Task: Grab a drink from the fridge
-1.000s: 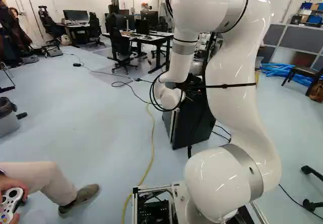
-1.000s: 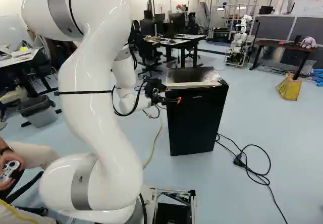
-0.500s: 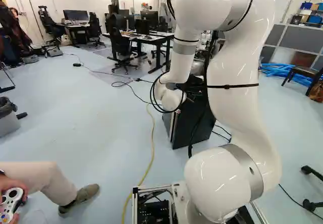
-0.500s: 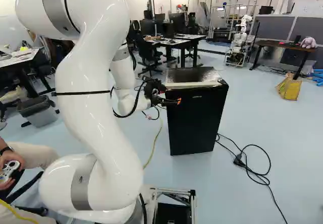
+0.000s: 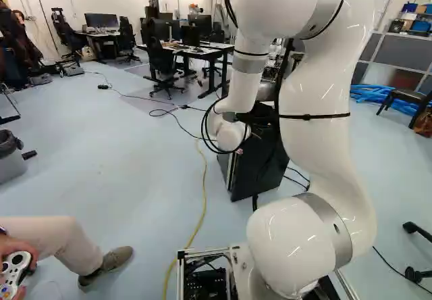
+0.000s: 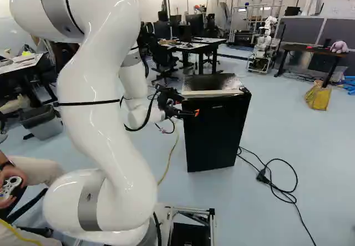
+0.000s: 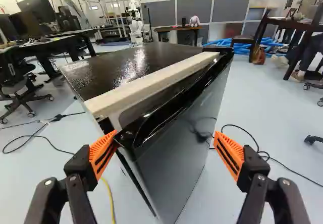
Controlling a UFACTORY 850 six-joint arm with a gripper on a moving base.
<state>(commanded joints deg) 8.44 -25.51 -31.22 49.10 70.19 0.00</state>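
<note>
Drink itself wasn't visible in any view; my guess was it sat inside the black fridge (image 6: 216, 138), behind the door (image 7: 176, 153). The gripper (image 7: 165, 135) was wide apart, nothing clamped. Fridge stood straight ahead of it, upright on the floor (image 6: 288, 141). Key bit: the near top corner of the door (image 7: 126, 138) lay between the two fingers' lines, well off-centre. One orange pad (image 7: 102, 153) was right at that corner, by the seam where door meets cabinet; couldn't tell if it touched. The other pad (image 7: 229, 156) stood out on the front-face side, well apart from it. The door's top edge ran obliquely away from the gripper, not square across it. So the pull probably had to come from the seam side, swinging the door out toward its front. Couldn't tell whether the door was fully shut. Risk as I read it: with the pad only at the corner, it could slip off the edge or shove the whole fridge.
</note>
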